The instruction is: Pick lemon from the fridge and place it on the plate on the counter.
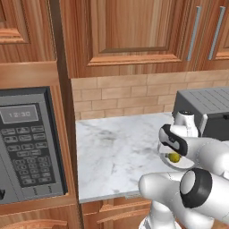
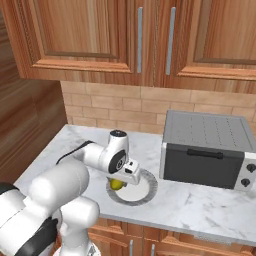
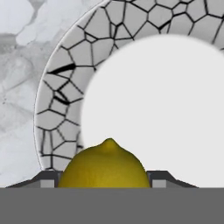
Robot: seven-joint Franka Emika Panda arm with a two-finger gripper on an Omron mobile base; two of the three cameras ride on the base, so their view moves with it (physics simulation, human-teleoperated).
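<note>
Between the fingers (image 3: 105, 186), lemon (image 3: 104, 165) over plate (image 3: 61, 87); microwave (image 1: 27, 143) clock "12:30".

White rounded arm (image 2: 75, 185), dark joints, seemingly black cable.

Left base view. White marble desk (image 1: 116, 152) with grey veining, brick backsplash behind, brown wooden cabinets above. Black built-in microwave (image 1: 29, 145) with keypad at left, display lit. Grey toaster oven (image 1: 206, 109) on desk at far right. White arm rises from lower right, hand over desk's right part. Lemon (image 1: 174, 157) visible just below hand, over plate (image 1: 179, 163); plate mostly hidden by arm. Jaws' state not discernible here. Whether lemon touches plate: cannot tell.
</note>
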